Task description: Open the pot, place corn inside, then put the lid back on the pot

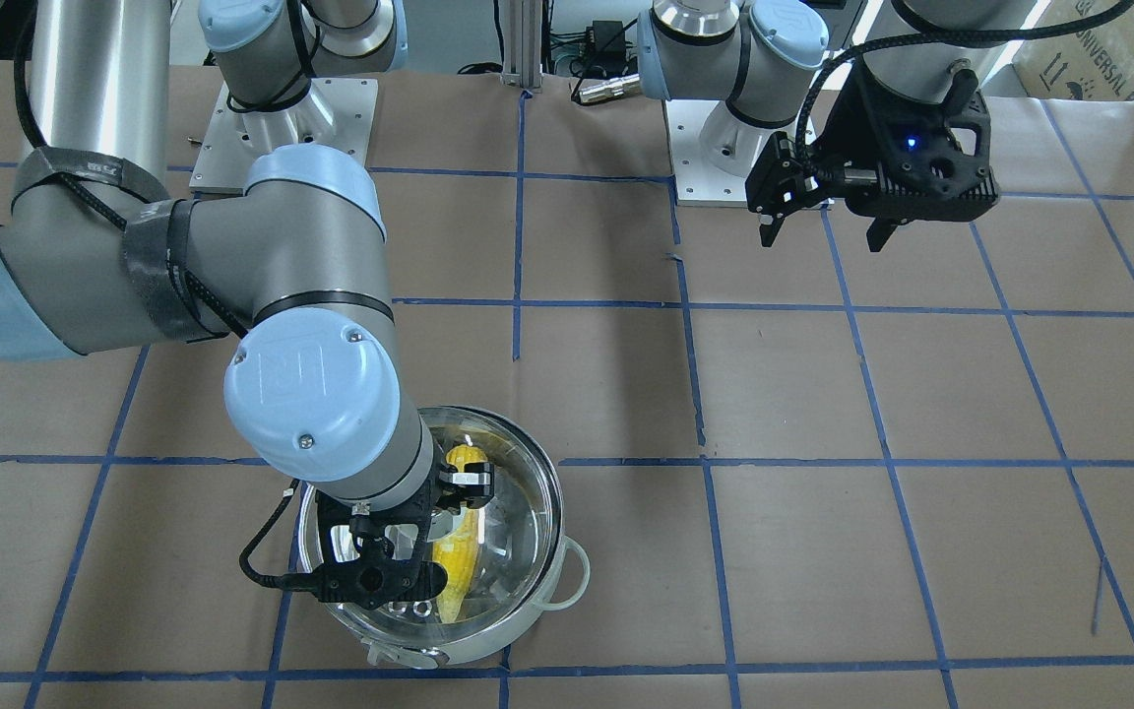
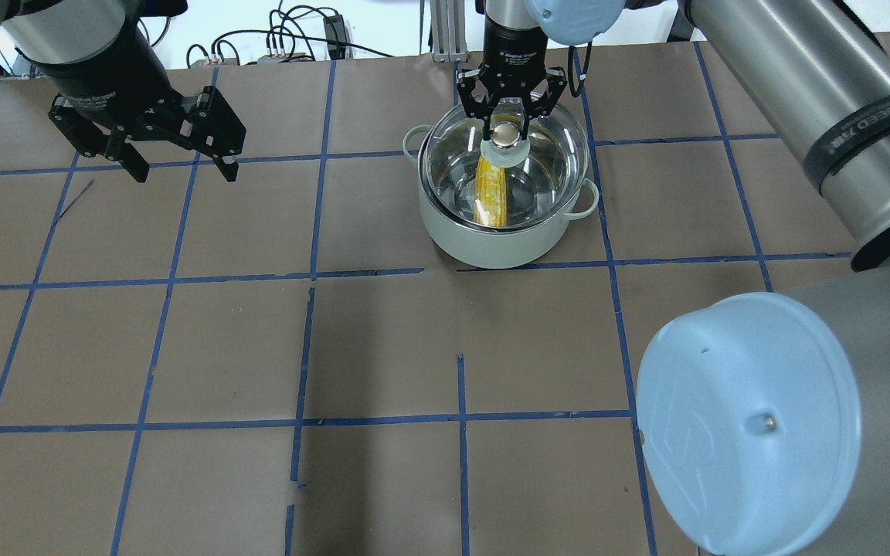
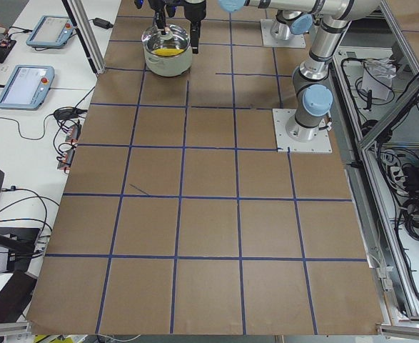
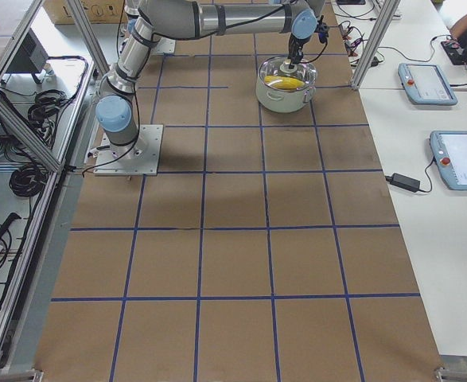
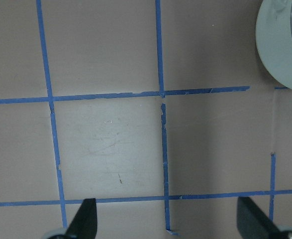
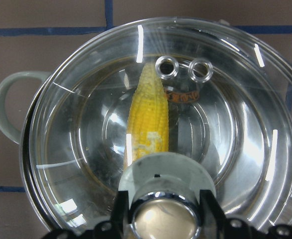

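1. done, as far as the views show: the corn (image 6: 148, 124) lies inside the pot (image 2: 491, 247), seen through the clear glass lid (image 6: 235, 124), its pointed end towards the two vent holes (image 6: 168, 66). the lid covers the pot's mouth, so the opening and loading steps look finished.
2. left, judging from this: only the end of the closing step. the lid looks level on the rim, though the overhead view shows it a touch off-centre. whether it is fully seated or a hair above cannot be told.
3. the right claw (image 2: 507, 139) comes straight down over the lid's knob (image 6: 163, 219). its two fingers are drawn in against either side of the knob with no gap visible in the wrist view, so it appears to grip the lid by the knob. letting go and lifting clear would likely finish the task.
4. relative to that claw, the knob sits between the fingers, the lid spreads out directly beneath, and the corn lies below the glass, running from under the knob.
5. the left claw (image 2: 182, 174) hangs wide open and empty above the bare desk (image 2: 383, 347), well apart from the pot. only the pot's pale edge shows in a corner of its wrist view.
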### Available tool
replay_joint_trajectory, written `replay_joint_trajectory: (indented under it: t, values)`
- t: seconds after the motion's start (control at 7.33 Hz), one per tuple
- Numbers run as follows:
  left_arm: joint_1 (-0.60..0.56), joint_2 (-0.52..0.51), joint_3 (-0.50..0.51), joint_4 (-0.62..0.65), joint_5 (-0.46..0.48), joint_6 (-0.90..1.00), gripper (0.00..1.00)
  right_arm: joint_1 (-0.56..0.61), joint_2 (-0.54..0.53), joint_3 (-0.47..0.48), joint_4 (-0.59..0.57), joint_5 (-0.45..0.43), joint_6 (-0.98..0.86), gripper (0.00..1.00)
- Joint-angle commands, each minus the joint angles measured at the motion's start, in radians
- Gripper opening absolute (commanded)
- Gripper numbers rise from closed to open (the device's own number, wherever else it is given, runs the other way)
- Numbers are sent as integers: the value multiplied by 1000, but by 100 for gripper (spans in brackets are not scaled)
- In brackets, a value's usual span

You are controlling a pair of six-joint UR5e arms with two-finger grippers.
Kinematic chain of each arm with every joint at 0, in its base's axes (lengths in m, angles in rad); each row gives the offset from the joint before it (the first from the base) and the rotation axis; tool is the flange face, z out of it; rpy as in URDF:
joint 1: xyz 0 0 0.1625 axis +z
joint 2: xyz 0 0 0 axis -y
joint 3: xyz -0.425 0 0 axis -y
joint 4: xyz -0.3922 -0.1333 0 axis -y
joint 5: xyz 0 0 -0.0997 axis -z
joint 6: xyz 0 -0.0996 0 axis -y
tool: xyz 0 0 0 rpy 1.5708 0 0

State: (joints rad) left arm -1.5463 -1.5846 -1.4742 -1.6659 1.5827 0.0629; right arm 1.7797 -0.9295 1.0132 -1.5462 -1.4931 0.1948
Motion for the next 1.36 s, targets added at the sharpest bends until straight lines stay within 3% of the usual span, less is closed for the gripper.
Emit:
replay_joint_trajectory:
  t: [0.0, 0.55, 1.23]
  values:
    - [0, 0, 0, 0, 0, 0, 100, 1, 0, -2, 4, 2, 5, 51]
    - [0, 0, 0, 0, 0, 0, 100, 0, 1, -4, 6, 27, 3, 52]
    - [0, 0, 0, 0, 0, 0, 100, -6, 1, -8, -8, 27, 0, 74]
